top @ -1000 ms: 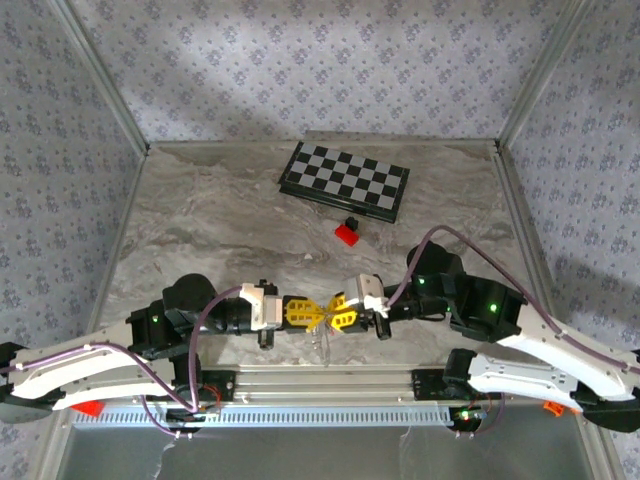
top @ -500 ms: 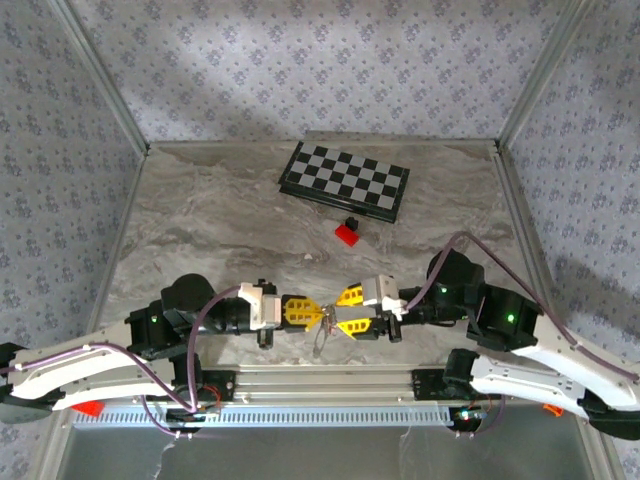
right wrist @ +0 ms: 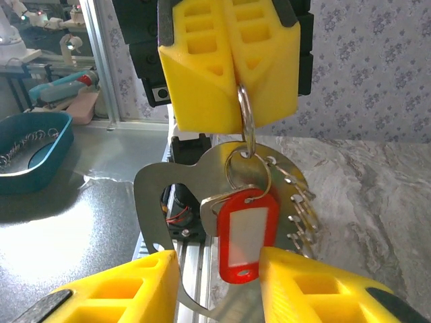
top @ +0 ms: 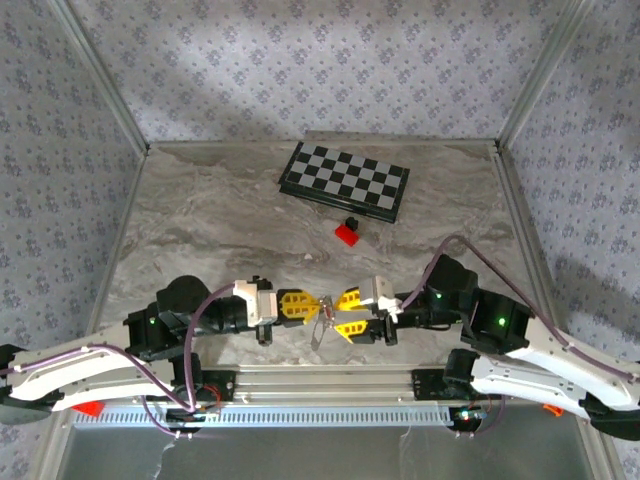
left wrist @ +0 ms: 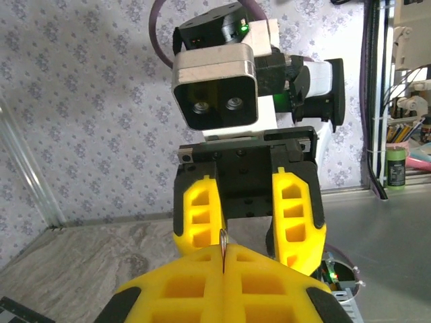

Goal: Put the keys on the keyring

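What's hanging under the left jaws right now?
The keyring pinched in the shut left gripper, carrying a red tag and a flat metal plate. Its top is hidden inside the jaws.

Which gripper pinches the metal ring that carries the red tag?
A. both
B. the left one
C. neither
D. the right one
B: the left gripper is shut on the keyring, while the right gripper stands open and grips nothing.

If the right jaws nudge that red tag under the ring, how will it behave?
The red key tag hangs loosely from the split ring pinched by the left gripper, so it will probably swing and twist away. Its plastic looks glossy, likely slippery. It seems light.
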Action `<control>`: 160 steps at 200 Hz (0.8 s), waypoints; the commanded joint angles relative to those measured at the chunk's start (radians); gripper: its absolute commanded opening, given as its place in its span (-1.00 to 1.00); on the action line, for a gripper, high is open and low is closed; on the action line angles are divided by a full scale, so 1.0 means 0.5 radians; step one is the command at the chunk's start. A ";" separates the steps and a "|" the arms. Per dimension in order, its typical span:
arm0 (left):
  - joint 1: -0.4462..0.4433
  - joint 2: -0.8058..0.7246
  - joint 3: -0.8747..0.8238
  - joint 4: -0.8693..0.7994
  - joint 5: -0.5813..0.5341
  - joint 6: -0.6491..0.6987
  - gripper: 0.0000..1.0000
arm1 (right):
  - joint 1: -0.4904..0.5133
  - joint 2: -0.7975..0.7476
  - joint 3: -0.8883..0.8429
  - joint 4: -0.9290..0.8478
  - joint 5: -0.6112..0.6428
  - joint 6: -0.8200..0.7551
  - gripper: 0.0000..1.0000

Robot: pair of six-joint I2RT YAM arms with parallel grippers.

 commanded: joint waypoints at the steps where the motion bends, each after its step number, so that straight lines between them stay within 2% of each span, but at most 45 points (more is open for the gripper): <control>1: 0.003 -0.028 -0.001 0.155 -0.028 -0.007 -1.00 | 0.016 -0.009 -0.025 0.113 -0.021 0.052 -0.23; 50: 0.003 -0.043 -0.013 0.155 -0.034 -0.005 -1.00 | 0.015 0.040 -0.053 0.212 -0.030 0.079 -0.17; 105: 0.002 -0.042 -0.019 0.143 -0.051 -0.002 -1.00 | 0.015 0.090 -0.078 0.314 -0.056 0.110 -0.19; 132: 0.002 -0.042 -0.025 0.134 -0.052 -0.002 -1.00 | 0.016 0.099 -0.088 0.351 -0.043 0.113 -0.29; 160: 0.001 -0.043 -0.025 0.119 -0.049 -0.004 -1.00 | 0.014 0.096 -0.093 0.365 -0.024 0.110 -0.53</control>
